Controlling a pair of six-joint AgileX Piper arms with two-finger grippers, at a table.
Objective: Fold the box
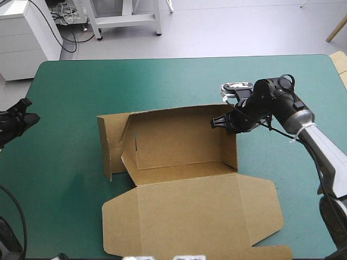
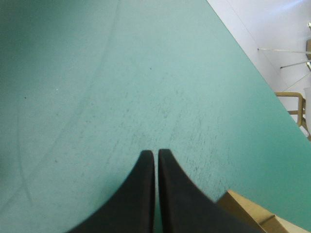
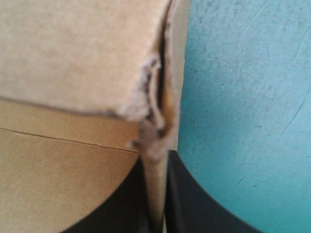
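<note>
box [image 1: 179, 143] stands tipped up on its near wall, lid [image 1: 190, 216] flat nearside. your right claw [image 1: 218, 122] pinches its right wall's far corner; left claw [image 2: 156, 152], closed on nothing, hangs over open desk [image 1: 65, 86] leftward.

My right arm [image 1: 317, 140] wears a smooth pale grey shell on the forearm; nearer the wrist it becomes black, with rounded joints. My left arm [image 1: 12, 125] is black where it shows. My left gripper [image 2: 156, 154] and my right gripper [image 3: 156, 162] each have two broad black fingers [image 2: 138, 199], matt, curved like fins.
</note>
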